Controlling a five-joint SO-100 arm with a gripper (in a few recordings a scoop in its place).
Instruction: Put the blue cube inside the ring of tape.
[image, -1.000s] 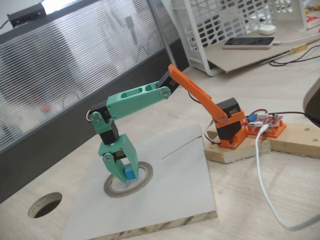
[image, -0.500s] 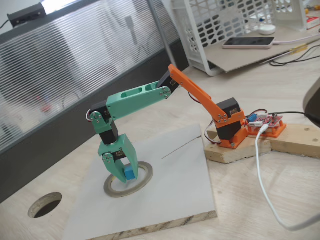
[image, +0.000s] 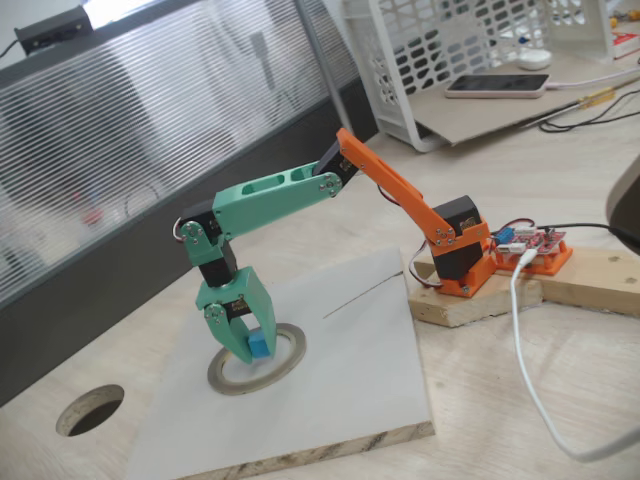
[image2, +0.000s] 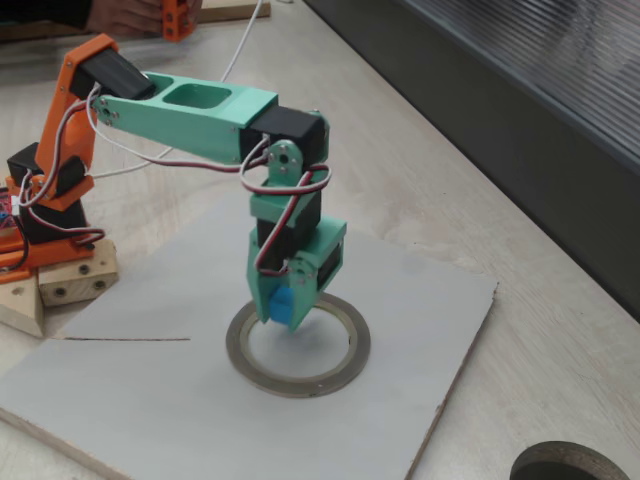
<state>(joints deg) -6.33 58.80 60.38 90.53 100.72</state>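
Pale wooden tabletop (image: 560, 180) with a round hole (image: 90, 409); ribbed translucent panel (image: 150, 130) behind, possibly a window; white lattice basket (image: 450, 50) at rear.

white board (image: 350, 390) on wood table (image: 560, 180) | hole (image: 90, 409) front-left | phone (image: 497, 86) by white basket (image: 440, 50)

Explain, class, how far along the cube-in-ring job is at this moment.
Done: the hand has the blue cube gripped and hangs over the ring of tape, inside its opening. In hand: lowering it. Left: setting the cube on the white board, opening, and withdrawing.
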